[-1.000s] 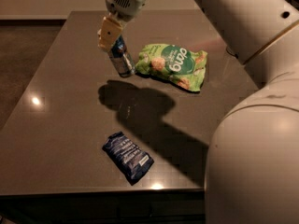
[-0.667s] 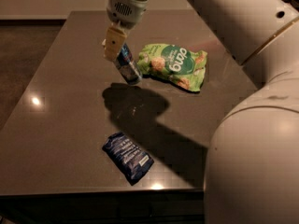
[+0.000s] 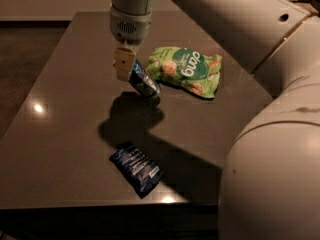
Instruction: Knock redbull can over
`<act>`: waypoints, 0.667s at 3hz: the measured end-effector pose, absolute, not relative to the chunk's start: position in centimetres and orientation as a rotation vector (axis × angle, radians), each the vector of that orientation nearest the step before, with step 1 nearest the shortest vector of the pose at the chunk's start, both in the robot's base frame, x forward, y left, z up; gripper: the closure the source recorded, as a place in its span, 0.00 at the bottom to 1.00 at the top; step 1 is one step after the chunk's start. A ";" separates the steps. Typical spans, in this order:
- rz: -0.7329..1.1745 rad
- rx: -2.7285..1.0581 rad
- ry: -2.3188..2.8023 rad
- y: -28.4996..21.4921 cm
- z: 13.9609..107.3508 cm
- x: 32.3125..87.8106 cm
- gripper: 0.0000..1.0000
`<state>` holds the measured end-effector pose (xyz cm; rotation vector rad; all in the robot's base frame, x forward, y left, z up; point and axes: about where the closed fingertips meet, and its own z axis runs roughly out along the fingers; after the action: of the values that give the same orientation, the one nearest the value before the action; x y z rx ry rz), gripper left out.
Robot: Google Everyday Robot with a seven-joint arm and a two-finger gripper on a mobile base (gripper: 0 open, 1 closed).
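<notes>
Pincer (image 3: 125,68) hangs over the far half of the surface (image 3: 60,134), set against the upper end of the redbull can (image 3: 145,83). Whether it is wide or narrow, we cannot tell.

The can leans steeply, its upper end toward 10 o'clock and its lower end on the surface toward 4 o'clock. We judge the knock half done: tipped, not yet flat on its side.

From the pincer, the can's body runs off at 4 o'clock and appears to touch it. Green snack bag (image 3: 187,70) sits just beside the can at 3 o'clock. Dark blue wrapper (image 3: 136,168) lies at 6 o'clock, well apart.
</notes>
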<state>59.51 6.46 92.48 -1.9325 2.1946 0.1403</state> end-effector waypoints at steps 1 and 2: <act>0.075 -1.987 2.200 6.4 91.5 59.2 0.15; -0.006 -2.054 2.202 6.3 90.2 59.4 0.00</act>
<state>59.36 6.31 90.16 -2.0537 2.2017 -0.0061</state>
